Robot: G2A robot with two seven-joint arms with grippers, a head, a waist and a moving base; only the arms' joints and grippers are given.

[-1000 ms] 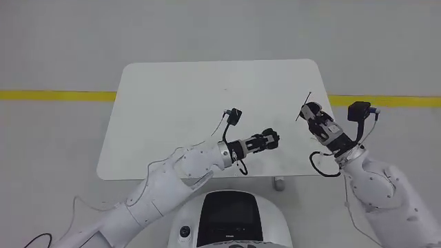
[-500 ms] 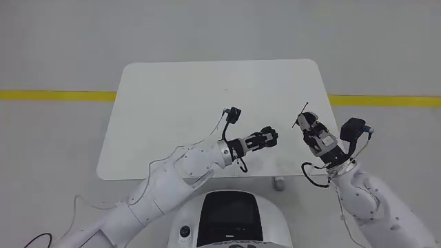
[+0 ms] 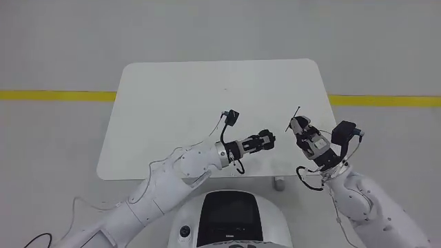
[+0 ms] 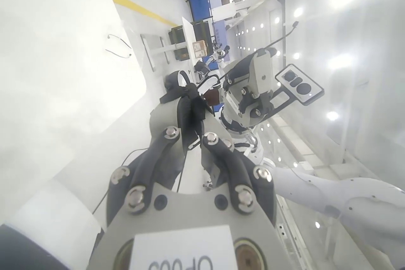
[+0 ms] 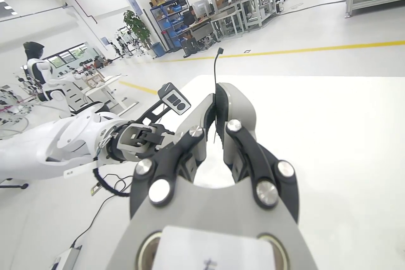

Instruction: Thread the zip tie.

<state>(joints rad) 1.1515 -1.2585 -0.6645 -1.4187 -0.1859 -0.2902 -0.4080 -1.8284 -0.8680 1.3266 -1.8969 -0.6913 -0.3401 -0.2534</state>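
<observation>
We look down on a white table (image 3: 172,103) standing on a pale floor crossed by yellow lines (image 3: 55,95). Over the near part of the table, the left gripper (image 3: 270,136) has its fingers pressed together, and we make out nothing between them. To its right and apart from it, the right gripper (image 5: 218,91) is clamped on the zip tie (image 5: 216,70), above the table's right side. The tie is thin and black. It runs straight past the fingertips to a small square head, and a short tail pokes out below the pads.
</observation>
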